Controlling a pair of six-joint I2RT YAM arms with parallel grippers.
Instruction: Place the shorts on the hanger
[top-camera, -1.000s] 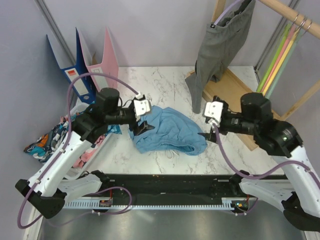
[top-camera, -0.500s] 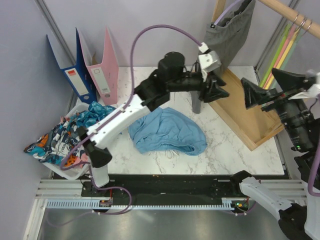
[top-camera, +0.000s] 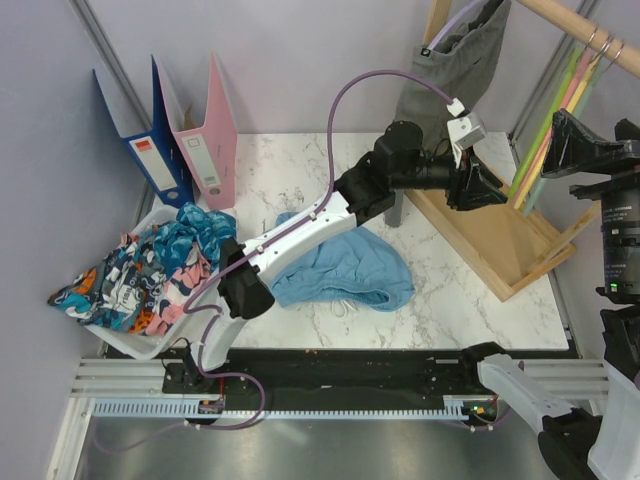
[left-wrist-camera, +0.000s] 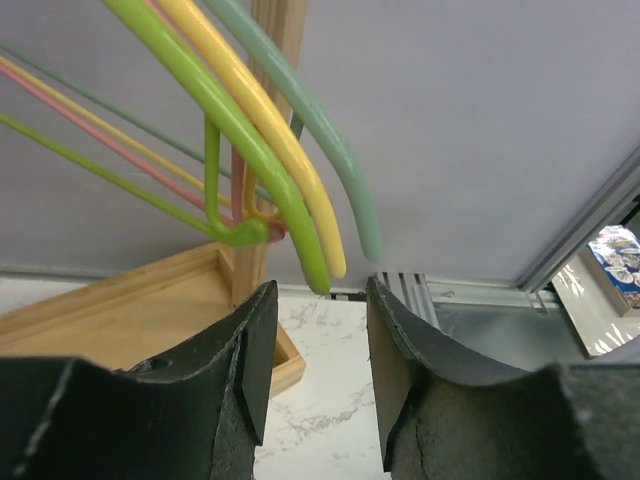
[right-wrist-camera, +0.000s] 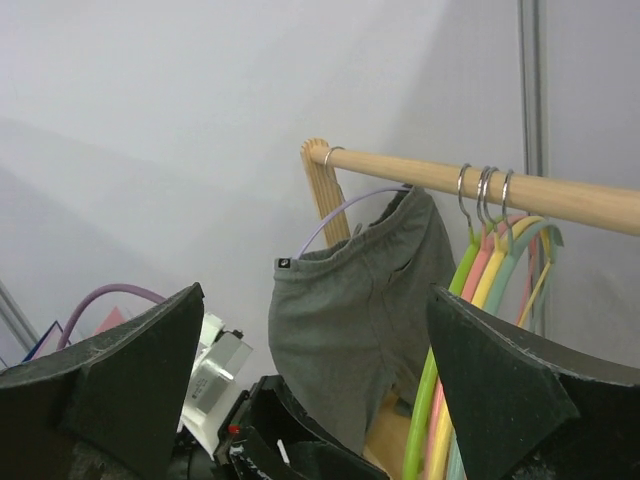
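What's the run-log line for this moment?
left hand: open, empty, at tip of lime hanger | right hand: wide open, empty, raised, facing rail | shorts: bunched on table, not yet hung

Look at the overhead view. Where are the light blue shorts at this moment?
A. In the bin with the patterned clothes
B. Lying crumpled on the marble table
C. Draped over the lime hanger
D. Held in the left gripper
B: the shorts lie in a heap on the table, and the left gripper is open and empty.
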